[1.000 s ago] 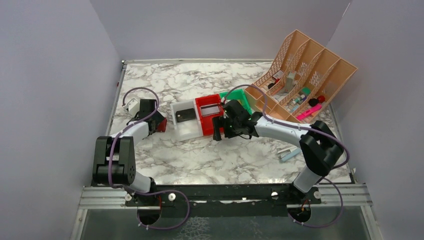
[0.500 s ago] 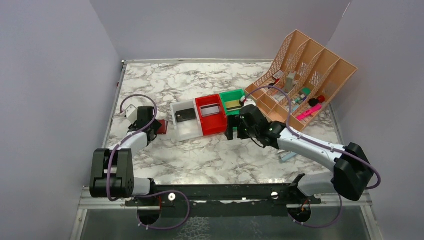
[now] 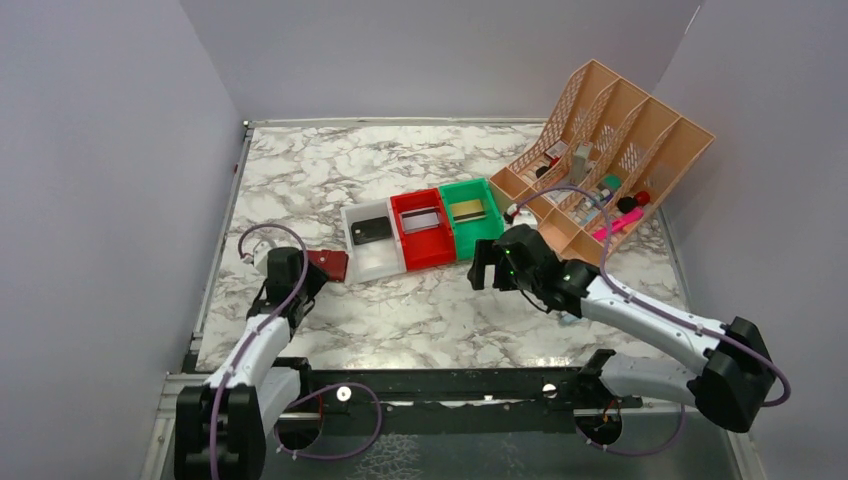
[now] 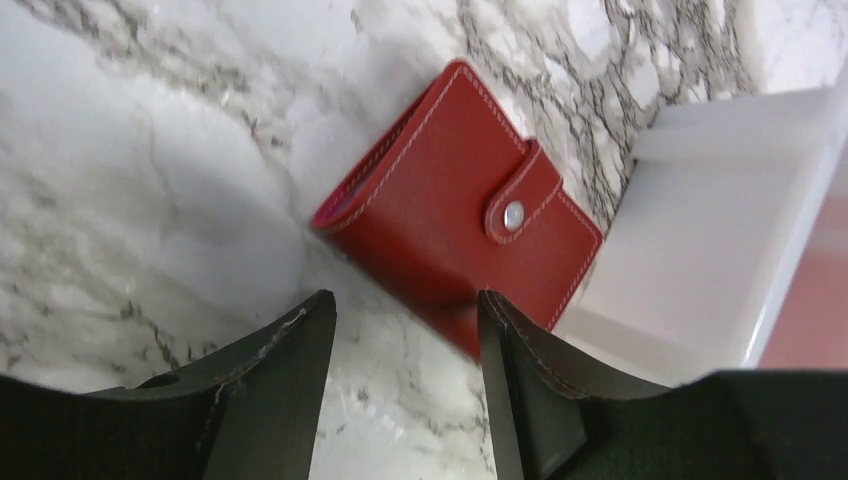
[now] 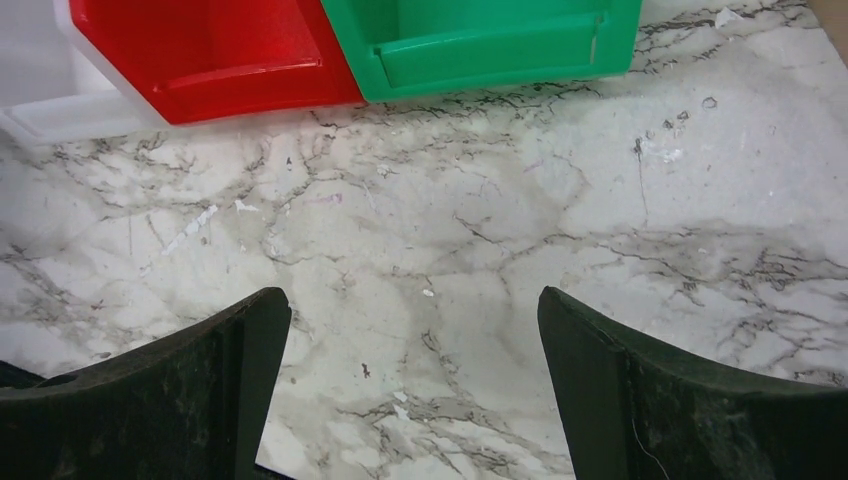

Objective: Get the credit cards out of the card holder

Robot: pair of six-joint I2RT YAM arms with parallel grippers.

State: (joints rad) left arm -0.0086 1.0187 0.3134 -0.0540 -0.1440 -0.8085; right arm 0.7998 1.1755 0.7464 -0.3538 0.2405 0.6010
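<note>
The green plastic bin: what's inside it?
A gold rectangular card lies flat on the floor of the green plastic bin. Anything beneath the card is hidden.

Flat dark-red stitched card holder (image 4: 455, 205): shut, snap strap done up, lies flat and slanted on marble table (image 3: 400, 310), just beside white plastic bin (image 3: 375, 264). Black card (image 3: 372, 231) flat in white bin. Grey card (image 3: 423, 220) in red bin (image 3: 430, 255). Gold card (image 3: 467, 210) in green bin (image 3: 484, 233).

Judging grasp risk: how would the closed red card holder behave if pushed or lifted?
Lying flat on the smooth marble table, the card holder would probably slide, not tip or roll. Its snapped strap should likely keep it closed when lifted. Its stitched, leather-like look suggests slight flex, not floppiness.
</note>
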